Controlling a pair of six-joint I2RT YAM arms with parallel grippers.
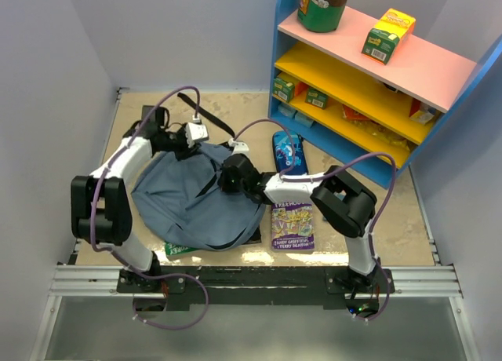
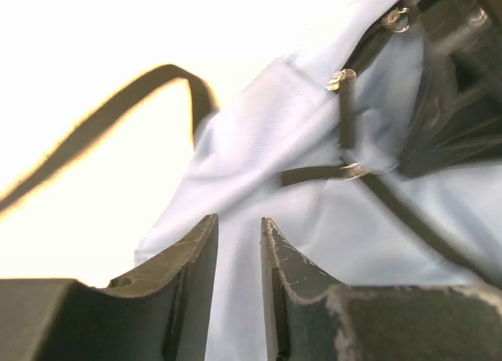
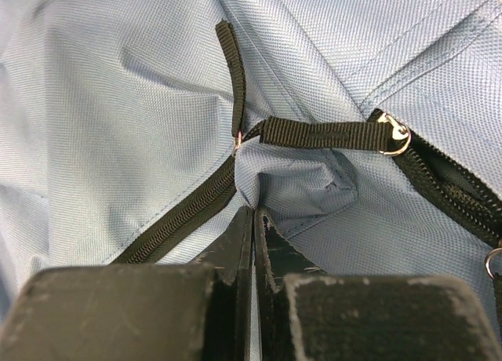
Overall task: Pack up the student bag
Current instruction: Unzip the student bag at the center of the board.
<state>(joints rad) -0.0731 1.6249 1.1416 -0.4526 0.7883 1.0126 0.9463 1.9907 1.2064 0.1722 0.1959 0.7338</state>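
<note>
I have the student bag (image 1: pixel 192 200) lying flat on the left half of the desk (image 1: pixel 376 212), its lower edge close to the near edge. One black strap (image 1: pixel 205 114) trails off it toward the far edge. Both arms reach over the bag from their bases.

My left gripper (image 2: pixel 238 227) is at the bag's far edge, above the pale blue cloth. Its fingers (image 2: pixel 196 259) stand a little apart with a narrow gap. I see cloth through that gap, but I cannot tell whether any of it is caught.

My right gripper (image 3: pixel 252 216) is down on the bag's right side. Its jaws are pressed together and the tips bite into a small pucker of fabric just beside the black zipper (image 3: pixel 184 216). A webbing pull tab (image 3: pixel 314 132) with a metal ring (image 3: pixel 394 137) lies just beyond the tips. The zipper gapes slightly at the right of that wrist view.

Just right of the bag, near the near edge, lies a purple book (image 1: pixel 292 224), partly under the right arm. A dark-blue pencil case (image 1: pixel 289 151) sits beyond the book, toward the shelf unit (image 1: pixel 369 102) at the far right corner. A green book corner (image 1: pixel 179 249) pokes out from under the bag's near edge.
</note>
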